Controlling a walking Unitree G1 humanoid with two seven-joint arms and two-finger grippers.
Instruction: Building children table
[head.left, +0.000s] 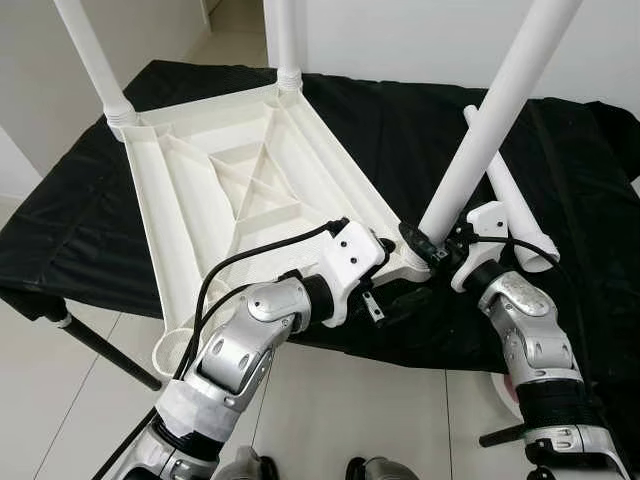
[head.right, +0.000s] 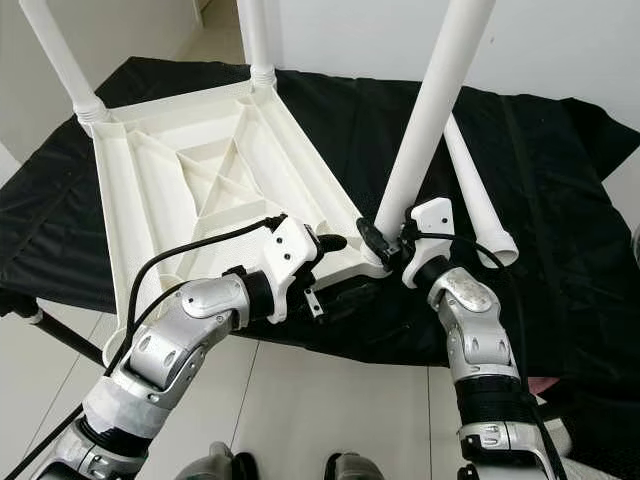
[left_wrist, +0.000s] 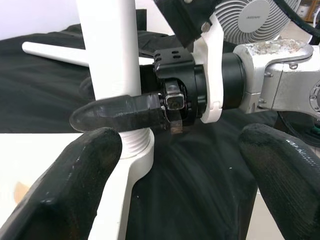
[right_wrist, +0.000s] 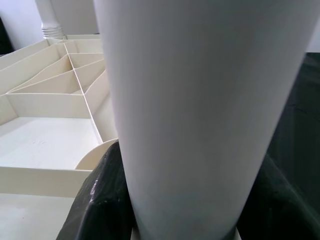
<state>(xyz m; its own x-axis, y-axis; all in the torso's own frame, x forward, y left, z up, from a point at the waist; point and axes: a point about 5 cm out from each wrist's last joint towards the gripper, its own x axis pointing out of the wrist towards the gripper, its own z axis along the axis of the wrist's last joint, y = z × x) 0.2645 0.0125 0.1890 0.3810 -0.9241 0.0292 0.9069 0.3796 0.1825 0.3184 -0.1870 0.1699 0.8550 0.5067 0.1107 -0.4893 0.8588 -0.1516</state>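
A white plastic tabletop lies upside down on a black-covered table. Two white legs stand in its far corners. My right gripper is shut on the foot of a third leg, which leans at the near right corner socket. In the right wrist view that leg sits between the black fingers. My left gripper is open beside the same corner, its fingers spread wide and holding nothing. A fourth leg lies loose on the cloth to the right.
The black table's near edge runs just under both grippers, with pale tiled floor below. A dark table support slants down at the left. A pinkish object lies on the floor by my right arm. White walls stand behind.
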